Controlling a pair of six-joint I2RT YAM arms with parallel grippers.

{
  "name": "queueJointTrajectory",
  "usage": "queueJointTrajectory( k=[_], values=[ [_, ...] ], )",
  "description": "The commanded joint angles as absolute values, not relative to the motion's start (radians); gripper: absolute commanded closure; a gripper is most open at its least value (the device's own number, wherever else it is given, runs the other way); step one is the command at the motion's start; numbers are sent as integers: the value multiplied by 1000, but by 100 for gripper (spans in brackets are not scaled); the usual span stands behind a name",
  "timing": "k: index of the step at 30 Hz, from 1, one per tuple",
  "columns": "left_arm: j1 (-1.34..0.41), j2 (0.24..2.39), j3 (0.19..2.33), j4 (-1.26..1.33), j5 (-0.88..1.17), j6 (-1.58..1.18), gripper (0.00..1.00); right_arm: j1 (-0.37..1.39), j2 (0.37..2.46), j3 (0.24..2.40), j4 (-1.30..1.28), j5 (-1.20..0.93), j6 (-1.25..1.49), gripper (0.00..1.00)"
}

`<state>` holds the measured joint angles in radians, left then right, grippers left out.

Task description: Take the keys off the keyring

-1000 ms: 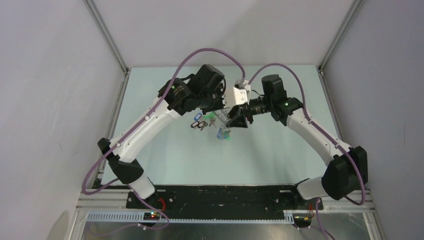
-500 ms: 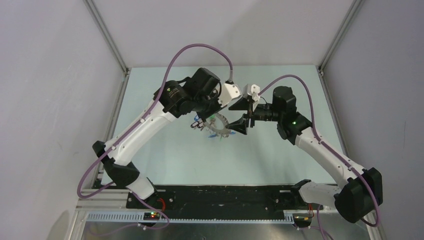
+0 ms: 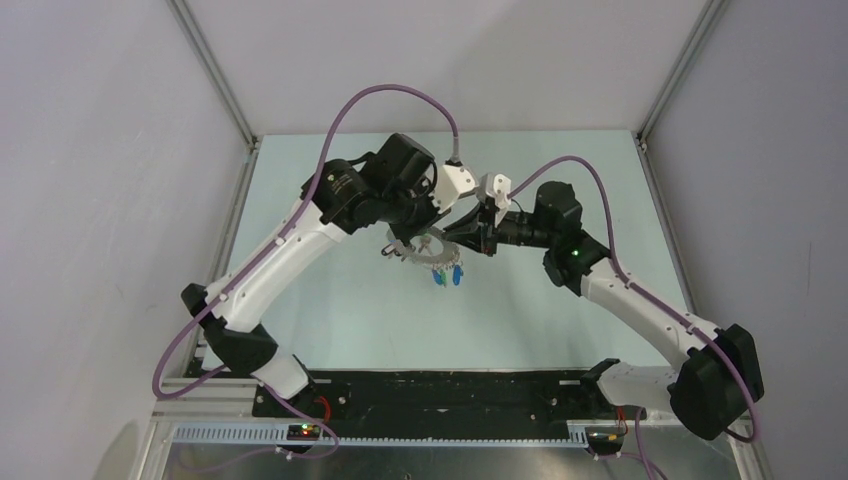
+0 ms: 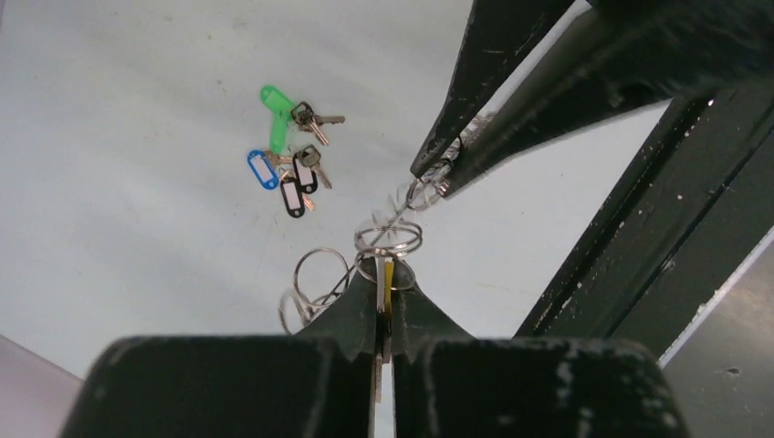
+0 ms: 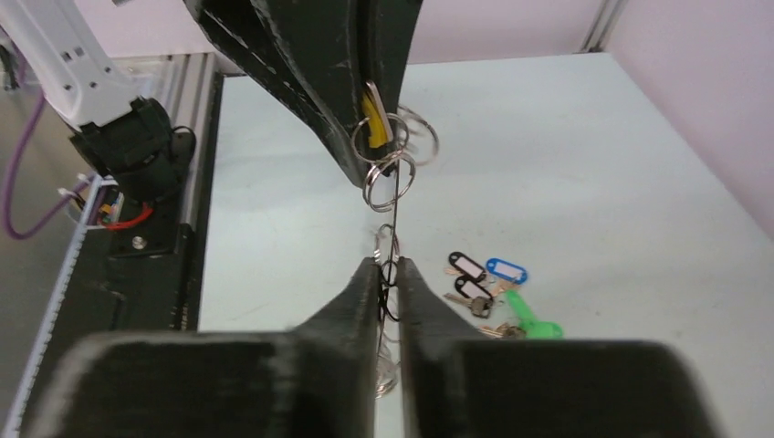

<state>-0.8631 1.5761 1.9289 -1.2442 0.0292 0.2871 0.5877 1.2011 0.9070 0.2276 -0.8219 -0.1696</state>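
The keyring [image 3: 428, 251] shows as a grey ring held above the table between both grippers. My left gripper [image 4: 383, 274] is shut on its edge, beside a yellow piece, with small split rings [image 4: 315, 274] hanging around it. My right gripper [image 5: 388, 266] is shut on a thin wire loop of the same ring, facing the left fingers [image 5: 310, 82]. Loose keys with green [image 4: 272, 128], blue [image 4: 263, 169] and black tags [image 4: 292, 196] lie on the table. Blue and green tags [image 3: 446, 278] sit just below the ring; I cannot tell whether they hang from it.
The table [image 3: 560, 180] is pale green with metal rails along its sides and a black base strip [image 3: 450, 390] at the near edge. Purple cables loop above both arms. The loose keys [image 5: 493, 292] lie left of my right gripper.
The right gripper, open half a second ago, has shut on the ring. Both arms shifted a little, and the ring now hangs stretched between the two grippers.
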Motion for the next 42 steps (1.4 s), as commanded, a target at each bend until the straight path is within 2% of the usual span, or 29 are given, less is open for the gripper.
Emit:
queueJointTrajectory(
  k=[1,8,10,11,13,14,16,19,21,22,24,27,28,34,35,36,38,42],
  values=[
    [-865,1542,1983,-1216,88,284,100,592,1238,931,239,-829,-168,99],
    [-849,1543,1982,-1215,104,283,100,570,1223,933,219,-850,-150,100],
    [-845,1544,1988,-1216,116,283,100,570,1220,933,222,-842,-134,75],
    [-843,1545,1992,-1216,126,283,100,572,1220,932,222,-836,-131,54],
    [-843,1547,2004,-1216,145,283,100,581,1223,932,214,-825,-140,38],
    [-843,1548,2012,-1216,150,283,100,587,1225,933,211,-817,-151,33],
    [-843,1542,2018,-1215,159,284,100,596,1234,934,213,-814,-159,31],
    [-842,1527,2019,-1216,168,288,100,598,1250,933,232,-816,-155,37],
    [-843,1523,2016,-1215,165,290,100,593,1256,938,236,-839,-150,64],
    [-842,1522,2008,-1216,162,291,100,590,1257,943,237,-846,-146,84],
    [-842,1521,1998,-1216,138,289,100,582,1254,945,239,-869,-134,100],
    [-839,1521,1987,-1215,135,289,95,578,1237,944,224,-891,-138,100],
    [-838,1521,1985,-1215,138,289,90,578,1234,945,216,-893,-140,100],
    [-837,1525,1986,-1214,136,289,76,574,1208,945,202,-902,-144,100],
    [-837,1525,1984,-1215,137,290,83,572,1207,945,201,-905,-142,100],
    [-832,1523,1982,-1216,152,305,96,571,1203,945,201,-906,-141,100],
    [-817,1505,1962,-1211,202,316,99,567,1198,945,201,-908,-139,100],
    [-805,1492,1948,-1205,221,308,100,557,1190,944,205,-914,-128,100]
  ],
)
